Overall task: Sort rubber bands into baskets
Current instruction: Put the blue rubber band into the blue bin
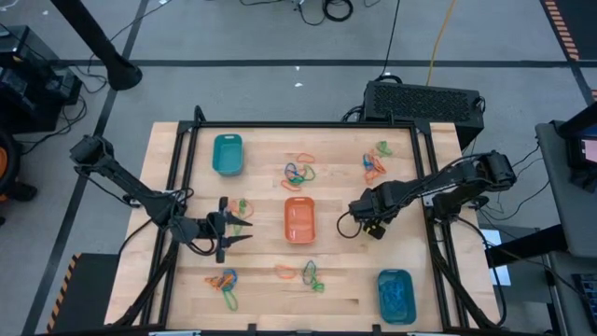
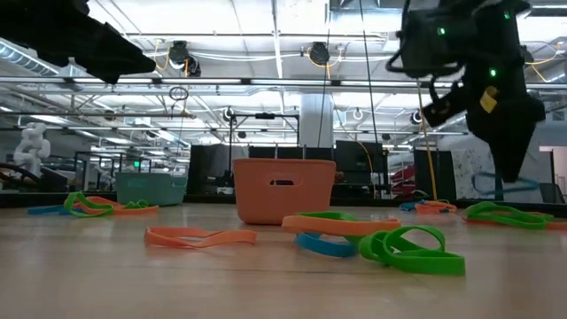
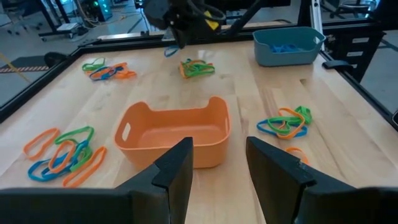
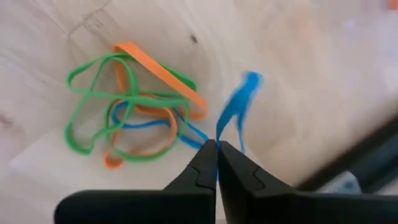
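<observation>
From above, your right hand hangs over the counter just right of the orange basket. Your left hand, fingers spread, waits to that basket's left. At the right wrist, the fingers pinch a blue rubber band, stretched lengthwise away from the fingertips. That thin pinch could slip, or snag the tangled pile beside it.

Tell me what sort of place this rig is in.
Probably a robotics lab or workshop. The light wooden table stands on a grey floor strewn with cables, and the low view shows open ceiling trusses with hanging lights. A black electronics box sits behind the table, with other equipment around.
</observation>
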Robot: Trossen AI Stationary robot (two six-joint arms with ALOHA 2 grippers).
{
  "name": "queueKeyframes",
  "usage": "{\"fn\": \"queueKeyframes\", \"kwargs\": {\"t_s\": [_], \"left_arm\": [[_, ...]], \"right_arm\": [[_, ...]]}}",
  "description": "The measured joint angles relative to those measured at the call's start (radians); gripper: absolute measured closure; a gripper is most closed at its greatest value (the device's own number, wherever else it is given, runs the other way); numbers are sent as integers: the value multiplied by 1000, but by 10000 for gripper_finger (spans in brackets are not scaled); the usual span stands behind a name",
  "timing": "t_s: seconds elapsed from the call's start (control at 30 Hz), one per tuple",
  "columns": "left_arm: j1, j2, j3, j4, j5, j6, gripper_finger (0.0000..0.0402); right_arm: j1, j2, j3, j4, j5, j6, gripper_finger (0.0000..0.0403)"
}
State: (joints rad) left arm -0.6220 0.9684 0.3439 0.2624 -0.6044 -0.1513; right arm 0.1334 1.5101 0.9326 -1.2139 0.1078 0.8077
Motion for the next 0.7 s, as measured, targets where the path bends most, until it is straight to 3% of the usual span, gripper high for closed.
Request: {"fn": "queueKeyframes", "kwargs": {"t_s": [0.17,0.37,0.5,0.7], "left_arm": [[0,0,0,-15,0,-25,244],[0,0,1,-29,6,-81,244],[1,0,51,-227,-3,-193,244],[1,0,144,-588,-7,-482,244]], "right_arm": [[41,0,123,-117,-9,73,402],[180,0,251,-80,-95,214,402],[321,0,302,-29,-108,369,403],[531,1,306,177,-97,592,403]]}}
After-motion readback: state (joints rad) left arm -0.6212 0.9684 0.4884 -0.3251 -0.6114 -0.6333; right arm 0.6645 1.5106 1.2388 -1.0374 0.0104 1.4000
